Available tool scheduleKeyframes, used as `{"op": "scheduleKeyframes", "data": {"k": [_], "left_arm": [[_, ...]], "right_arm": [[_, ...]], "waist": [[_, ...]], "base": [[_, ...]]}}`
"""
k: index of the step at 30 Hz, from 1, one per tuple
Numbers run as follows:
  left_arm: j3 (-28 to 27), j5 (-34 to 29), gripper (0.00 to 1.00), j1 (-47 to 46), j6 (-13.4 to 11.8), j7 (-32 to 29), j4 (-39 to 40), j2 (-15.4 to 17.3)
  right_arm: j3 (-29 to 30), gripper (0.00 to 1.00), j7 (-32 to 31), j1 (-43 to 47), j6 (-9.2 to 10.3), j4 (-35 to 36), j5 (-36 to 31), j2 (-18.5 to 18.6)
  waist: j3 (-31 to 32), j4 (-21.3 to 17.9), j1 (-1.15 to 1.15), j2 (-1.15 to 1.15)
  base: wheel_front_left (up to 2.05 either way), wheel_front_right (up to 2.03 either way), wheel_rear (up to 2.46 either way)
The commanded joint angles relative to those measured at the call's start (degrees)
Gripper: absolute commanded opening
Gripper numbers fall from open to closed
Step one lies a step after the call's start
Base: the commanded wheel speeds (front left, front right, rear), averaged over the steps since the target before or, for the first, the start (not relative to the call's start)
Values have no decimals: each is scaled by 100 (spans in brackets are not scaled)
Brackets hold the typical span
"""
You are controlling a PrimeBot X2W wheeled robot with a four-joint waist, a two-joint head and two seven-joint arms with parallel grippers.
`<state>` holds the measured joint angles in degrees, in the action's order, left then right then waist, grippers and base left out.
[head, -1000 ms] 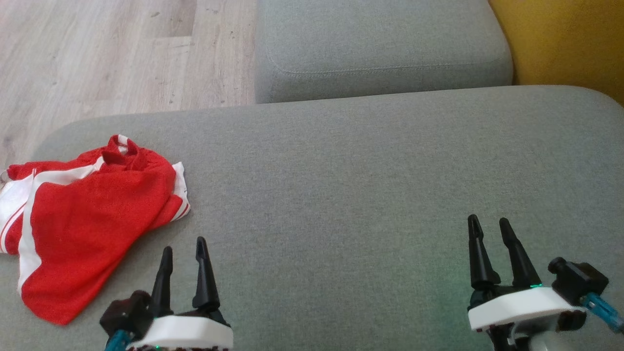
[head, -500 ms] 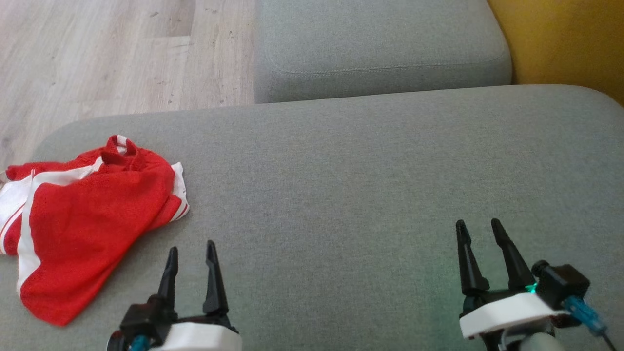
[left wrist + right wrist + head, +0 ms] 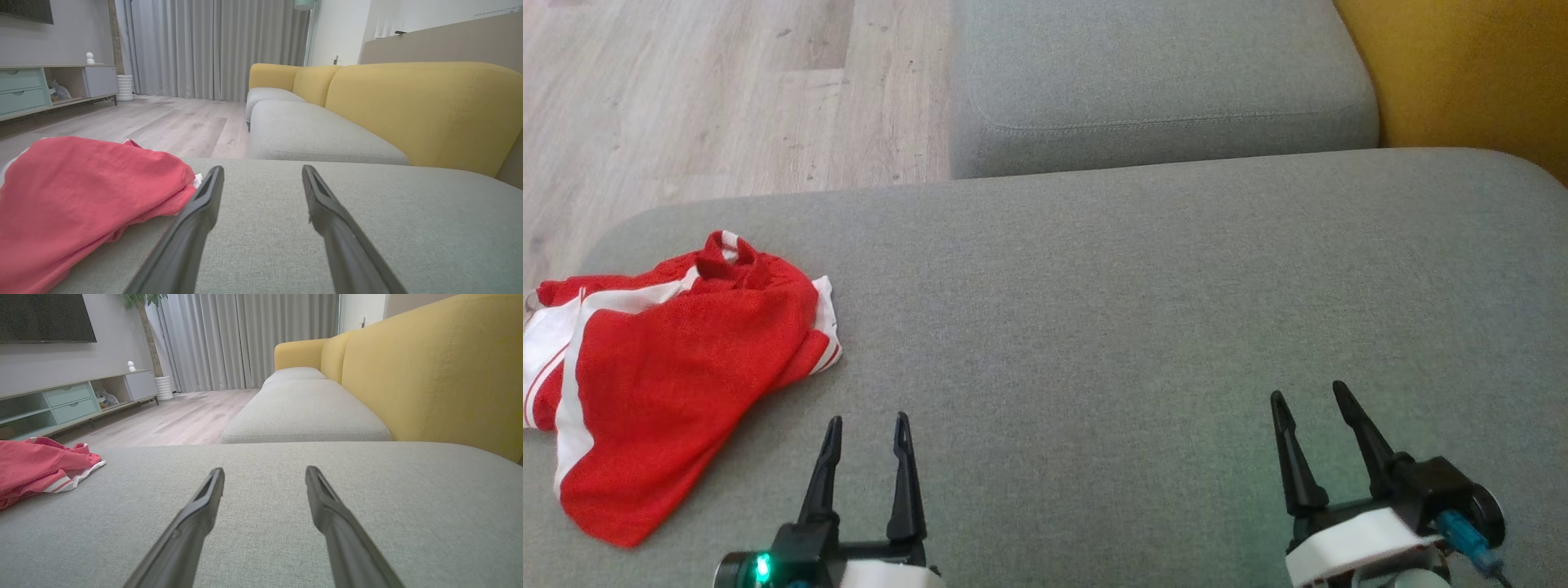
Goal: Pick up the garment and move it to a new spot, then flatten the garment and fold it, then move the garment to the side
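Red with white stripes, the crumpled garment point(image 3: 678, 367) lies at the left end of the grey sofa cushion point(image 3: 1135, 286), near its edge. We hold our left gripper point(image 3: 867, 419) just beside it, fingers spread and empty, with bare cushion between them and the cloth. Our right gripper point(image 3: 1307, 391), likewise spread and empty, hovers well apart. Beyond lie a second grey cushion point(image 3: 1160, 73), the yellow backrest point(image 3: 1462, 73) and pale wood floor point(image 3: 686, 98).

A wide grey seat cushion point(image 3: 1143, 269) is lying in front, a second cushion point(image 3: 1160, 73) sitting just behind it. A yellow backrest point(image 3: 421, 110) is running along both. Grey curtains point(image 3: 245, 339) are hanging beyond the pale wooden floor point(image 3: 727, 98), and a low cabinet point(image 3: 73, 400) is standing under a dark television point(image 3: 45, 316).
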<state>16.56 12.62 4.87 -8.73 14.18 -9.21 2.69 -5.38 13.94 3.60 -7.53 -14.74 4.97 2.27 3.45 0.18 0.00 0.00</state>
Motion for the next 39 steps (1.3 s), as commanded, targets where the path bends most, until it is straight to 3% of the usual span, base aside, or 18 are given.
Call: {"op": "scheduleKeyframes", "data": {"k": [1,21,27,39], "left_arm": [[-121,-149,100,-164,-59,82,168,19],[-148,-43,100,-203,-100,82,27,19],[-163,-45,100,-216,-160,82,0,19],[-318,-74,100,-141,-196,82,-18,19]], "right_arm": [[-160,100,106,-125,4,174,-156,61],[17,100,106,-119,4,127,-132,61],[53,100,106,-125,4,161,-125,61],[-6,100,106,-130,4,225,-85,61]], "waist": [[1,-4,0,0],[-26,148,0,0],[-71,530,0,0],[-143,1653,0,0]], "base": [[0,0,0],[0,0,0],[0,0,0],[0,0,0]]}}
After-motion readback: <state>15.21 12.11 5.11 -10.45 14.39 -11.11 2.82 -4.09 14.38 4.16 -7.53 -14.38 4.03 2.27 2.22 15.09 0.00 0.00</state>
